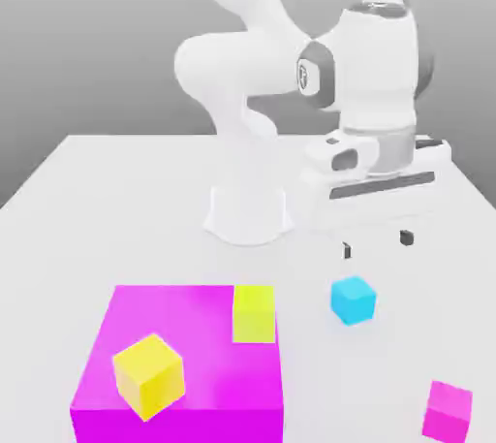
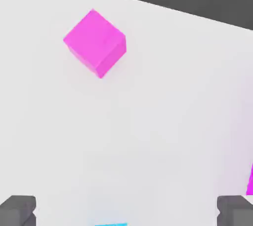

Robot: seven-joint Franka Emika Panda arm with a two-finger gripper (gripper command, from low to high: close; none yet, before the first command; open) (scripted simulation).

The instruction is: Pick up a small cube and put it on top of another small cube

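Tool [image 1: 376,243] hangs above the counter [image 1: 116,199] with fingers spread and nothing between them, the cyan cube [image 1: 352,299] sitting just below and slightly toward the camera in the exterior view. Cube is small, plain, light blue, resting flat on the counter, apart from the big magenta block [image 1: 179,363] beside it

You saw that the arm [image 1: 291,53] looked like smooth, shiny white plastic. The cyan cube [image 1: 353,299], the big magenta block [image 1: 179,363] and the white table [image 1: 116,199] looked smooth and matt.
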